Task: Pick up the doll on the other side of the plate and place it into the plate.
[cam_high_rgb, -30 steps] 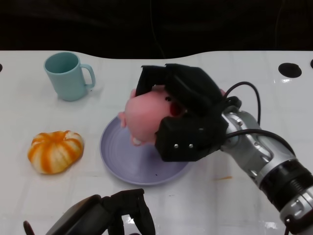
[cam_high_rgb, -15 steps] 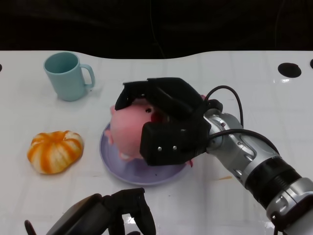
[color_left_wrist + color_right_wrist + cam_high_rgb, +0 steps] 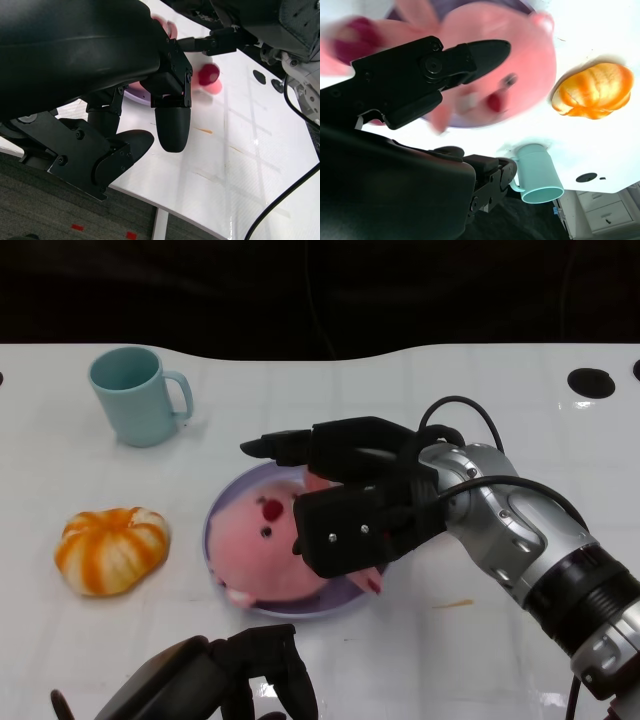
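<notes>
Doll (image 3: 270,555) lies in plate (image 3: 222,508), just under right hand (image 3: 350,502), long axis sideways; fingers spread, seemingly released though contact unclear. Left hand (image 3: 215,685) empty, apart.

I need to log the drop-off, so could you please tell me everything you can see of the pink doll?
The pink doll is a round, soft-looking plush with a dark eye, a red nose, and small stubby limbs. It lies in the purple plate, filling most of it. The right hand hovers over it with fingers spread; whether they touch it is unclear.
</notes>
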Robot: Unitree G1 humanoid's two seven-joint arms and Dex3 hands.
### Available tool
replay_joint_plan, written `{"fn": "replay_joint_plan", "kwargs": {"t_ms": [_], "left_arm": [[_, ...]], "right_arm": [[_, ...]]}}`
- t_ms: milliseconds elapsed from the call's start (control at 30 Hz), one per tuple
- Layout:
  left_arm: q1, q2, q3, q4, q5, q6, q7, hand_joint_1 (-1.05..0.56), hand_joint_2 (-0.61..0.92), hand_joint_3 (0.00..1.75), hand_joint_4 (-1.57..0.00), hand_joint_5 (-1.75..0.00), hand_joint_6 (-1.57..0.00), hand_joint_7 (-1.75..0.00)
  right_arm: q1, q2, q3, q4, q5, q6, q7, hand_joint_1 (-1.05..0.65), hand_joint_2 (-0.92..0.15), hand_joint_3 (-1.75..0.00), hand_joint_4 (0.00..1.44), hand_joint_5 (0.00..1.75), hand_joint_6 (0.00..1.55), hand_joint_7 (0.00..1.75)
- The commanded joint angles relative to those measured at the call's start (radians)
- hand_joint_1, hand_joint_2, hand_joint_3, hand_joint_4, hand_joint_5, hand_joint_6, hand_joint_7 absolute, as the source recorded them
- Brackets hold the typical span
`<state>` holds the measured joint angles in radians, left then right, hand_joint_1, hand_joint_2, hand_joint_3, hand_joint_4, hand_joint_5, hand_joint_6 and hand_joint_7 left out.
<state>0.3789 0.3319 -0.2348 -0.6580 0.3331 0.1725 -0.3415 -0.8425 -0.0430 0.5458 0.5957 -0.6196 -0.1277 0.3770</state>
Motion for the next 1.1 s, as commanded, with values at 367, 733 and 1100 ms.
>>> {"fn": "replay_joint_plan", "kwargs": {"t_ms": [367, 733, 1100], "left_arm": [[-0.011, 0.005, 0.013, 0.027, -0.005, -0.021, 0.011, -0.16, 0.55, 1.15, -0.61, -1.73, -0.55, -1.46], [-0.02, 0.0, 0.022, 0.034, -0.012, -0.013, 0.013, -0.16, 0.57, 1.1, -0.59, -1.74, -0.54, -1.45], [-0.031, -0.005, 0.028, 0.048, -0.023, -0.018, 0.011, -0.15, 0.58, 1.08, -0.6, -1.75, -0.54, -1.47]], "right_arm": [[0.044, -0.083, -0.031, -0.179, 0.031, 0.009, 0.046, -1.02, -0.92, -0.29, 0.0, 0.0, 0.0, 0.0], [0.228, -0.18, -0.154, -0.426, 0.186, 0.002, 0.082, -0.76, -0.92, -0.27, 0.2, 0.13, 0.18, 0.09], [0.441, -0.214, -0.276, -0.562, 0.328, -0.071, 0.027, -0.45, -0.92, -0.09, 0.43, 0.81, 0.62, 0.26]]}}
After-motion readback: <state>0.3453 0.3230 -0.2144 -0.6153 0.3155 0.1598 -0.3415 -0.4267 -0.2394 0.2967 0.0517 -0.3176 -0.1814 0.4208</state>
